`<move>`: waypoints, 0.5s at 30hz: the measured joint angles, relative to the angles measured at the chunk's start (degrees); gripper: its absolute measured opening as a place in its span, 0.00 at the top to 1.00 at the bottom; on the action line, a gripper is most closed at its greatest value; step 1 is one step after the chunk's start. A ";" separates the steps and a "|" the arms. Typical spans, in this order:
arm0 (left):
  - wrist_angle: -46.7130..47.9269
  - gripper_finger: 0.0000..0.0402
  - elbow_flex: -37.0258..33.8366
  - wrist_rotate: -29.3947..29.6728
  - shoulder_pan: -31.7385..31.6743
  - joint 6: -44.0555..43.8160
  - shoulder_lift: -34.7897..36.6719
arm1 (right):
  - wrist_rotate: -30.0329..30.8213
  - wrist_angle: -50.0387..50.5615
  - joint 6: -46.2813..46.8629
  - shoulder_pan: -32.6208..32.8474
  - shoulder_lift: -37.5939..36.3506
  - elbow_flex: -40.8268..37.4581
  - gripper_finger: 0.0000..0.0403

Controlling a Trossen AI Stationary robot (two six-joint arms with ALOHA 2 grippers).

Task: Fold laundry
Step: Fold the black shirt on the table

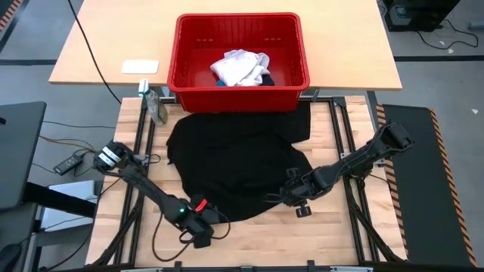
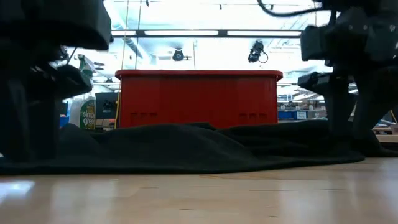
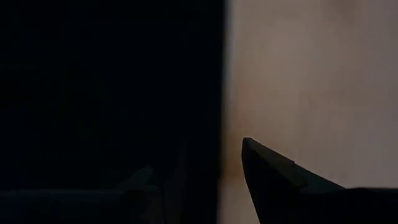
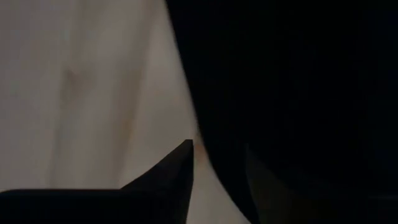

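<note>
A: Black shirt (image 1: 238, 162), seen from above, lies spread on the wooden table (image 1: 348, 234), its far edge touching the red basket (image 1: 240, 60). A white garment (image 1: 240, 66) sits bunched inside the basket.

B: And the grippers?

A: The left gripper (image 1: 203, 230) is at the shirt's near edge, the right gripper (image 1: 291, 193) at its near right edge.

B: The low view?

A: The shirt (image 2: 186, 146) lies flat before the basket (image 2: 199, 98).

B: The wrist views?

A: On the left, one finger (image 3: 273, 180) lies over bare wood, cloth beside it. On the right, one finger (image 4: 177, 177) sits over the wood, the other over the cloth. In both, the fingers stand apart astride the shirt's edge; whether they pinch it, I cannot tell.
</note>
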State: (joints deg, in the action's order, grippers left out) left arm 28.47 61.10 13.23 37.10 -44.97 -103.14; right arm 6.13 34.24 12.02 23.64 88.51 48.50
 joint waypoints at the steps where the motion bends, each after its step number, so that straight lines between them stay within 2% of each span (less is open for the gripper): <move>1: -0.07 0.61 0.00 0.20 -0.46 0.50 -0.54 | -0.09 -0.29 -0.04 -0.48 0.02 -0.75 0.59; 6: 0.02 0.61 0.31 0.35 -2.12 0.83 -3.45 | -1.23 -0.72 0.51 -2.23 0.52 -4.99 0.53; 10: -0.07 0.62 0.34 -2.24 -3.39 0.91 -4.12 | -1.74 -2.87 1.18 -3.23 0.15 -7.92 0.54; 13: -0.44 0.69 0.31 -2.84 -3.90 0.90 -4.05 | -2.69 -4.90 1.69 -4.21 0.09 -9.21 0.61; 15: -0.52 0.76 0.28 -2.97 -4.02 0.83 -4.01 | -4.00 -5.49 1.71 -5.14 0.11 -9.34 0.70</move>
State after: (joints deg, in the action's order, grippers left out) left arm 27.95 61.38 10.26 33.08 -44.14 -107.15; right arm 2.13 28.75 13.74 18.50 88.62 39.16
